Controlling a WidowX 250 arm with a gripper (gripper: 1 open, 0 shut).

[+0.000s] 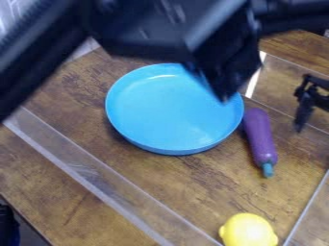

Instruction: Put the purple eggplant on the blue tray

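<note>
Gripper (229, 79), blurred dark mass, spread wide, holding nothing, over the round blue plastic tray (161, 130). Slim purple eggplant (259, 136) lies on the wooden worktop (77, 120) beside the tray's right rim.

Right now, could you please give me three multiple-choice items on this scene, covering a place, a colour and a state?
1. Where does the purple eggplant lie?
A. In the blue tray
B. On the wood beside the tray
C. On top of the lemon

2. What colour is the round fruit at the bottom edge?
A. Yellow
B. Red
C. Green

3. What state is the gripper in?
A. Shut on the eggplant
B. Shut on the lemon
C. Open and holding nothing

Answers:
1 B: the purple eggplant lies flat on the wood, right of the blue tray.
2 A: the lemon is yellow.
3 C: the gripper stands open, apart from the eggplant.
</note>
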